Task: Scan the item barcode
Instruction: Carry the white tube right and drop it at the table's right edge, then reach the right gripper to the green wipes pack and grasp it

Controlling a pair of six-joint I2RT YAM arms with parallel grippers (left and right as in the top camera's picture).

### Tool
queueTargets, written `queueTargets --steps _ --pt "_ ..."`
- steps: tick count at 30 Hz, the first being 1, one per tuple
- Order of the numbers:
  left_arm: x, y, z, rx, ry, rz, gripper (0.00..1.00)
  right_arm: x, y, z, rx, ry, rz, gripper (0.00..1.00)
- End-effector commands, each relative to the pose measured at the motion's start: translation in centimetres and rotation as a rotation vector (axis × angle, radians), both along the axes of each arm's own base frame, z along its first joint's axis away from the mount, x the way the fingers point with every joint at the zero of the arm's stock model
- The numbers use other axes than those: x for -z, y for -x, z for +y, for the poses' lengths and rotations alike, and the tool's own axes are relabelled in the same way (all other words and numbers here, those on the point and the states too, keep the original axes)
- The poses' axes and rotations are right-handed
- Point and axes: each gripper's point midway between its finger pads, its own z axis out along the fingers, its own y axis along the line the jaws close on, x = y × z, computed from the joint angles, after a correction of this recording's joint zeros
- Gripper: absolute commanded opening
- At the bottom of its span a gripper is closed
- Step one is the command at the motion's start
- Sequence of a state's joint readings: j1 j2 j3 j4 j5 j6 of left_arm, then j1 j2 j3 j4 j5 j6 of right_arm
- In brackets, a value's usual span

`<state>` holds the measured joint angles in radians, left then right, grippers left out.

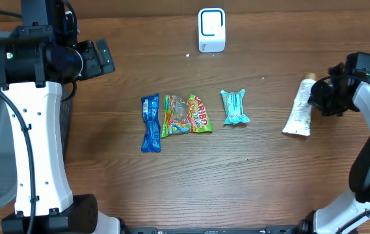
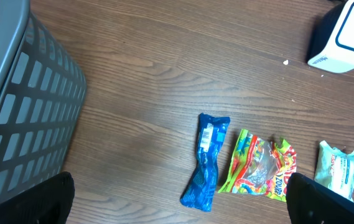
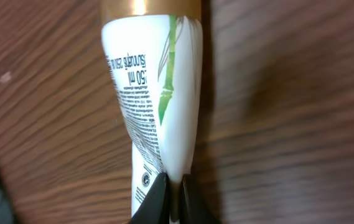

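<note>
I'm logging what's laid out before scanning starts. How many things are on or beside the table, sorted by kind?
Snack packets: 3, namely the blue packet, the Haribo bag and the teal packet
Tubes: 1, the white tube
Scanners: 1, the white scanner
Baskets: 1, the grey basket
Total: 6

Glossy white plastic tube (image 3: 155, 74), shiny blue foil wrapper (image 1: 150, 123), matt wood-grain table (image 1: 106, 182).
</note>
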<state>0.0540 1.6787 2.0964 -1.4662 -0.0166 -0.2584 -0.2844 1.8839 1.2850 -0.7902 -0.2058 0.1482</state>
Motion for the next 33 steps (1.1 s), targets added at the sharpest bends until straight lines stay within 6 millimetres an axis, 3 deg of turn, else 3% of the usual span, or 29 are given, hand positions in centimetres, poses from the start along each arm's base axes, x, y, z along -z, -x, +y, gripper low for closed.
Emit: queueTargets --steps 1,8,19,20,21,22,24,27,30,33 --pt "-0.8 -0.1 0.1 0.007 -0.016 -0.025 1.00 -2.1 0.1 -5.0 0.186 0.212 0.030 0.04" --pt "-0.8 -0.1 0.1 0.007 -0.016 -0.024 1.00 -5.0 1.4 -8.5 0.410 0.345 0.093 0.04" --pt "-0.8 -0.1 0.1 0.007 -0.015 -0.024 1.00 -5.7 3.3 -13.3 0.640 0.419 0.093 0.04" --pt "-0.8 -0.1 0.1 0.007 -0.015 -0.024 1.00 -5.8 3.2 -13.8 0.653 0.422 0.082 0.10" --pt "-0.8 -0.1 0.1 0.007 -0.016 -0.024 1.00 -5.8 3.2 -14.3 0.665 0.421 0.071 0.46" --pt "-0.8 -0.1 0.1 0.007 -0.016 -0.025 1.00 -5.9 3.0 -14.5 0.671 0.414 0.062 0.66" --pt "-0.8 -0.1 0.1 0.007 -0.015 -0.023 1.00 -6.0 2.2 -13.7 0.645 0.348 0.038 0.75" --pt "-0.8 -0.1 0.1 0.007 -0.015 -0.023 1.00 -7.3 -0.5 -10.6 0.475 0.213 -0.022 0.80" --pt "-0.8 -0.1 0.1 0.007 -0.015 -0.023 1.00 -9.7 -3.4 -6.4 0.269 0.094 -0.112 0.82" --pt "-0.8 -0.1 0.1 0.007 -0.015 -0.023 1.00 -12.5 -5.8 -1.0 0.067 -0.035 -0.212 0.81"
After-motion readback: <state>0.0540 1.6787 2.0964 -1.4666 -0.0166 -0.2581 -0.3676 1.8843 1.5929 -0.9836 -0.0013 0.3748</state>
